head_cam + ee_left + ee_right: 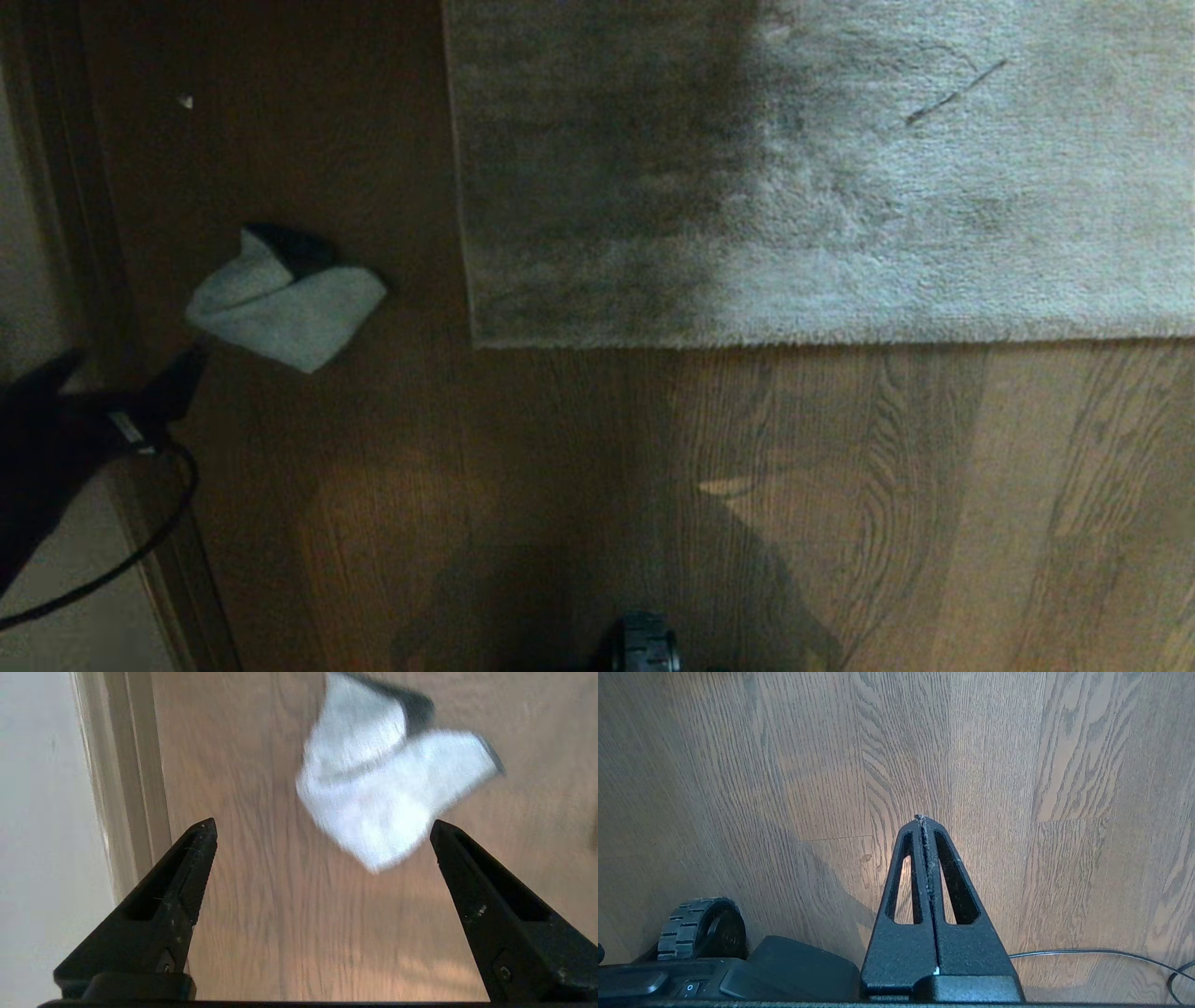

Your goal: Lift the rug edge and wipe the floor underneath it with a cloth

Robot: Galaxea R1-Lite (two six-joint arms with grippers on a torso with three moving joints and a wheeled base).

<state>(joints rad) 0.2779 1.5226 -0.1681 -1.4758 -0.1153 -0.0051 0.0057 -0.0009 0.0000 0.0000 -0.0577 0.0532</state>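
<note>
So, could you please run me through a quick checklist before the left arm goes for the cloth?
1. Left gripper open wide and empty: ok.
2. Cloth free on the floor, apart from the rug: ok.
3. Cloth lined up between the fingers: not ok; in the left wrist view it sits ahead and off toward one finger.
4. Rug edge lifted: not ok, it lies flat.
5. Right gripper shut, empty, parked above bare floor: ok.
6. Dirt under the rug: cannot tell, it is covered.
</note>
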